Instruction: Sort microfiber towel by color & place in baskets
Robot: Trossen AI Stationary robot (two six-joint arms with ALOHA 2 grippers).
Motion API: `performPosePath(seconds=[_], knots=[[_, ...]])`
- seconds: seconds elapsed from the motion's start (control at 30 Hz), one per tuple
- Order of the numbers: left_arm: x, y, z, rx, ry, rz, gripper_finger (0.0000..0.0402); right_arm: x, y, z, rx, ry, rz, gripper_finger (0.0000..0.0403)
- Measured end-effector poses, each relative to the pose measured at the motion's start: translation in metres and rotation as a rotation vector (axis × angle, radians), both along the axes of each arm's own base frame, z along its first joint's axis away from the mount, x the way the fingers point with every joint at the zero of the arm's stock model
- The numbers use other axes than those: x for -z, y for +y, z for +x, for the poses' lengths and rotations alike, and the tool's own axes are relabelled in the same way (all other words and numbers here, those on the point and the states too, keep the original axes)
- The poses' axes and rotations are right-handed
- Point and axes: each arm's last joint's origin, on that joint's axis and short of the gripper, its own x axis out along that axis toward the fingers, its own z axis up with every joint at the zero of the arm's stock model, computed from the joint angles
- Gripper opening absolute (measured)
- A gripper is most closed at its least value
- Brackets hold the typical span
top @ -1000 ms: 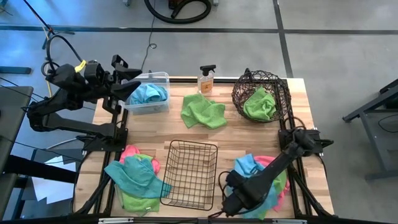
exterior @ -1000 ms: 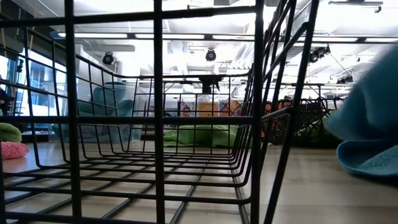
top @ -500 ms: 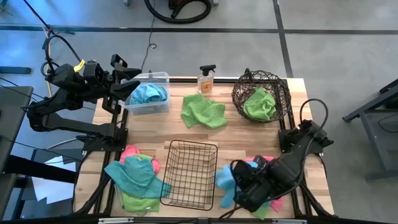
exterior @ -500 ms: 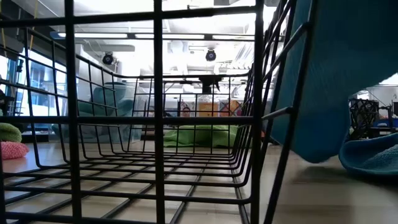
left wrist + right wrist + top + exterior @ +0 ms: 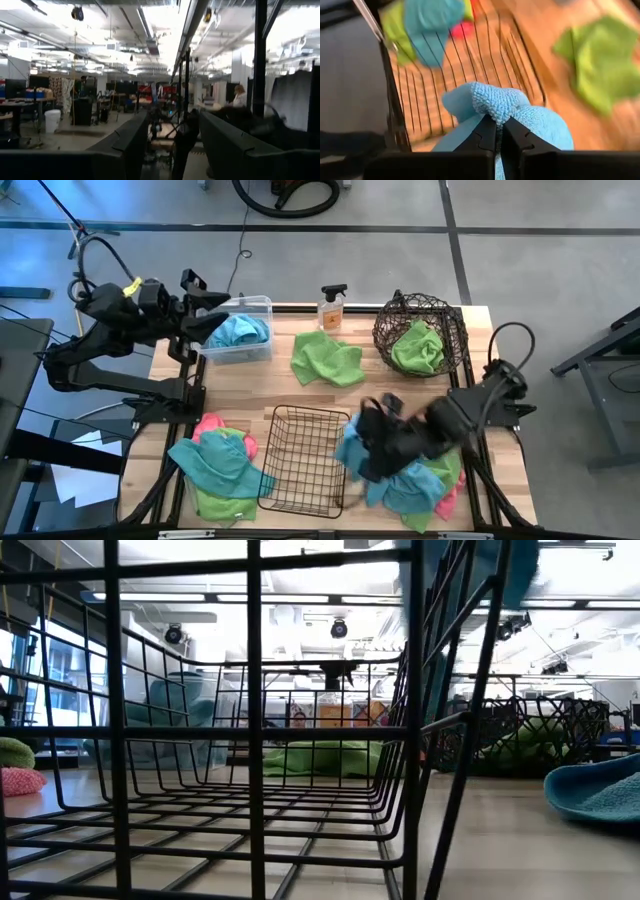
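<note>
Wooden table (image 5: 380,385), grey floor (image 5: 550,260), lit workshop behind.

The right pincer (image 5: 358,450) hangs over the counter (image 5: 400,385), a teal-blue microfiber towel (image 5: 520,112) pinched in it. The black rectangular wire-grid basket (image 5: 307,460) stands just left of it, the round dark woven-wire basket (image 5: 420,332) behind it, the clear rectangular plastic bin (image 5: 240,328) far behind-left.
</note>
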Motion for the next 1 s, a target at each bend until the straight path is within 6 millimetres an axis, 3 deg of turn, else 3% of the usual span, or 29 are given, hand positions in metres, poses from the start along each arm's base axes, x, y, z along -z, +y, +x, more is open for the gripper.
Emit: performPosePath(seconds=[0.27, 0.43, 0.57, 0.8, 1.0], knots=[[0.013, 0.0, 0.004, -0.03, 0.152, 0.08, 0.0165, -0.019, -0.064, 0.054, -0.131, -0.212, -0.12, 0.0], [0.026, 0.0, 0.008, -0.016, 0.285, 0.085, 0.0165, -0.023, -0.104, 0.072, -0.176, -0.275, -0.126, 0.0], [0.037, -0.001, 0.014, 0.041, 0.391, 0.081, 0.0165, -0.014, -0.126, 0.078, -0.194, -0.239, -0.108, 0.0], [0.048, 0.0, 0.041, 0.122, 0.467, 0.059, 0.0165, 0.013, -0.144, 0.071, -0.217, -0.083, -0.087, 0.0], [0.062, 0.001, 0.073, 0.203, 0.539, 0.008, 0.0165, 0.027, -0.156, 0.031, -0.206, -0.159, -0.026, 0.0]])
